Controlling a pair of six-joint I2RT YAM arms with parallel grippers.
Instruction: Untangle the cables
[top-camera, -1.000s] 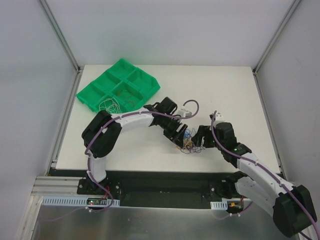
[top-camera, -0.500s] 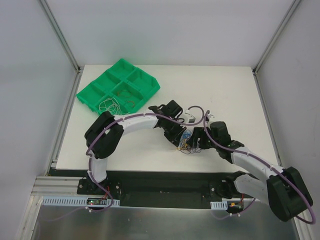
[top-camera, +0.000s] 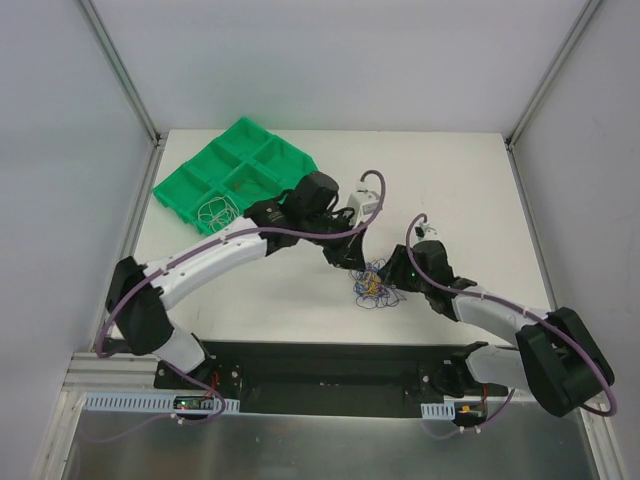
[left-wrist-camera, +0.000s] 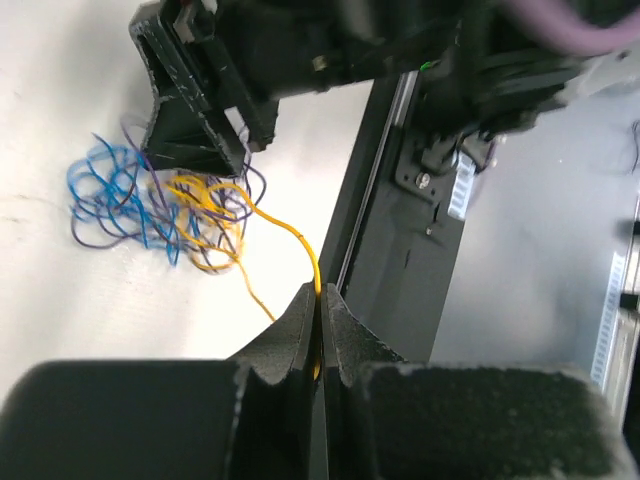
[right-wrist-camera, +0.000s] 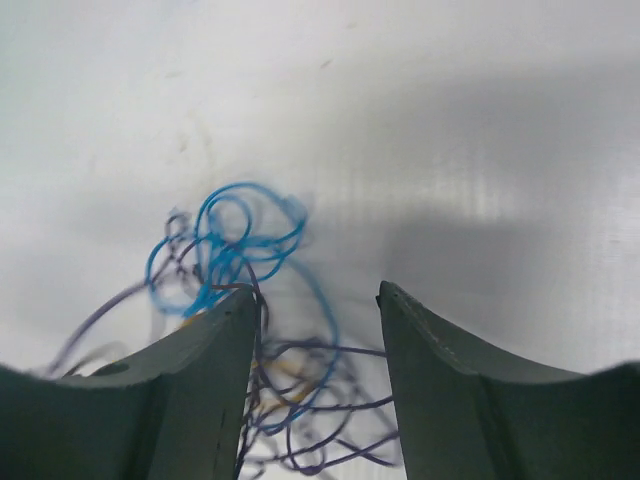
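Pinched shut, my left fingers (left-wrist-camera: 292, 335) hold one thin yellow wire (left-wrist-camera: 317, 280) leading out of the loose tangle of blue, purple and yellow wires (left-wrist-camera: 150, 205) on the white bench (top-camera: 470, 190). My right fingers (right-wrist-camera: 200, 370) stand apart over that tangle, gripping nothing. If I pull now, the unpinned knot may drag along or cinch tighter.

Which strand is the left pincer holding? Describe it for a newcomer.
On the white table, find the small cable tangle toward the near edge. One strand runs out to the shut left pincer: the yellow cable, the only one leaving the heap; the blue cable and purple cable lie bunched.
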